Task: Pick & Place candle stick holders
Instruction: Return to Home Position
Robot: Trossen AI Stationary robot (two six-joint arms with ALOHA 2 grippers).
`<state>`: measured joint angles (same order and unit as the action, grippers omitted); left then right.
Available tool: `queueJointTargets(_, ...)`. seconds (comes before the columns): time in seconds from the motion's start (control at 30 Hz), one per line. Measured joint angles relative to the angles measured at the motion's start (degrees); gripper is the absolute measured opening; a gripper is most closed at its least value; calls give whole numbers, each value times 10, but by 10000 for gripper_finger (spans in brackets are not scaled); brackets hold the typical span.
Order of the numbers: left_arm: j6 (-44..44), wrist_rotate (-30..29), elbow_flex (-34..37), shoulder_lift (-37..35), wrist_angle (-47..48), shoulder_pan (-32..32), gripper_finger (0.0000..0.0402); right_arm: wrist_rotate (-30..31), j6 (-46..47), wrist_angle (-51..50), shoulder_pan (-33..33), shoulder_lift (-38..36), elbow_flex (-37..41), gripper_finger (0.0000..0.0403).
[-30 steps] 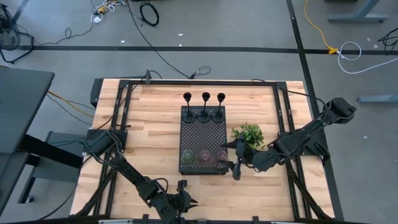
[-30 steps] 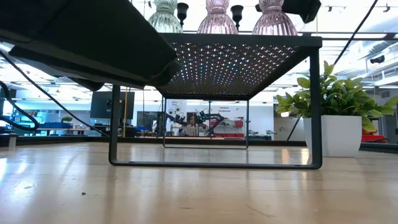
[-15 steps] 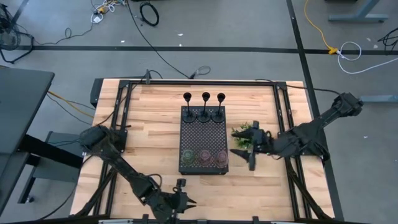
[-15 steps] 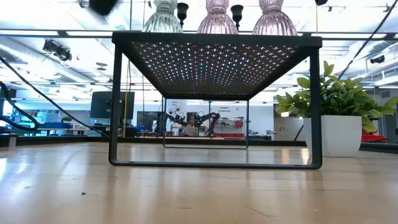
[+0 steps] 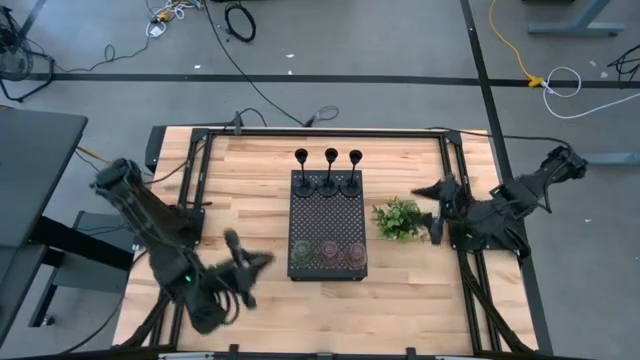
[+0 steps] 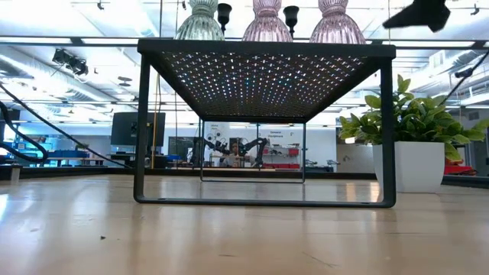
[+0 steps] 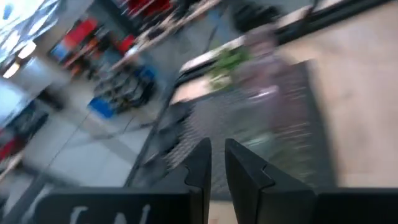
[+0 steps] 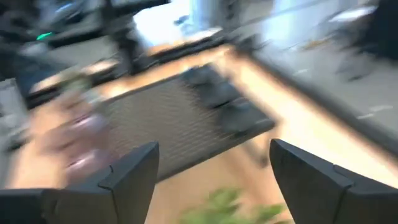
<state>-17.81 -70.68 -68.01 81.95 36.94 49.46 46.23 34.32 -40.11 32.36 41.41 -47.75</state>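
Observation:
Three black stemmed candle stick holders (image 5: 329,180) stand on their round bases along the far end of the black perforated tray (image 5: 328,215). Three short glass holders (image 5: 328,251) stand along its near end; they also show in the low view (image 6: 267,19). My left gripper (image 5: 250,265) is shut and empty, off the tray's near left corner; its wrist view (image 7: 217,168) looks across the tray (image 7: 261,124). My right gripper (image 5: 432,212) is open and empty, right of the plant, facing the tray (image 8: 186,118); its wrist view (image 8: 214,168) shows the fingers wide apart.
A green leafy plant in a white pot (image 5: 398,218) stands right of the tray, between it and my right gripper; it also shows in the low view (image 6: 416,145). The tray stands on thin legs (image 6: 141,130). Black frame rails (image 5: 195,170) run along both table sides.
My right gripper has drawn back from the tray's near right corner, past the plant, toward the table's right edge. My left gripper has swung from the near edge toward the far edge, ending left of the tray. The holders have not moved.

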Motion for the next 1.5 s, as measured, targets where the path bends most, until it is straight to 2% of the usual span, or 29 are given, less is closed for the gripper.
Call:
queueJointTargets(0.1, -103, -7, 0, -51, 120, -20, 51, 100, -13, 20, 4, -22, 35, 302)
queueJointTargets(0.2, -163, -17, 13, -95, 186, -39, 51, 127, -76, 79, 3, -57, 83, 302)
queueJointTargets(0.33, -183, -73, 91, -173, 186, -63, 51, 117, -127, 91, -11, -127, 146, 302)
queueJointTargets(0.47, -214, -58, 193, -267, 160, -79, 51, 77, -190, 132, -20, -234, 194, 302)
queueJointTargets(0.53, -197, -58, 244, -309, 104, -72, 51, 31, -261, 204, -24, -278, 227, 302)
queueJointTargets(0.63, -123, -62, 315, -369, 11, -65, 51, -39, -409, 390, -35, -321, 281, 302)
queueJointTargets(0.73, -76, -35, 376, -432, -45, -65, 51, -38, -486, 468, -57, -342, 326, 302)
queueJointTargets(0.8, -47, -8, 413, -477, -81, -65, 51, -6, -485, 466, -75, -354, 345, 302)
queueJointTargets(0.83, -25, 1, 432, -501, -101, -65, 51, -10, -482, 466, -86, -358, 353, 302)
queueJointTargets(0.93, 68, 25, 483, -573, -188, -65, 51, -79, -469, 467, -121, -364, 379, 302)
queueJointTargets(1.03, 173, 100, 530, -640, -301, -65, 51, -124, -435, 457, -160, -365, 395, 302)
queueJointTargets(1.13, 238, 154, 565, -689, -393, -65, 51, -175, -400, 458, -184, -364, 423, 302)
queueJointTargets(1.2, 248, 157, 583, -714, -390, -65, 51, -190, -385, 463, -194, -364, 443, 302)
queueJointTargets(1.27, 248, 140, 601, -726, -387, -65, 51, -168, -365, 475, -205, -364, 470, 302)
queueJointTargets(1.3, 248, 135, 610, -730, -390, -65, 51, -170, -354, 448, -209, -363, 470, 302)
queueJointTargets(1.4, 232, 144, 639, -745, -387, -65, 51, -224, -315, 440, -217, -363, 470, 302)
queueJointTargets(1.5, 191, 167, 667, -749, -393, -65, 51, -273, -315, 438, -218, -361, 468, 302)
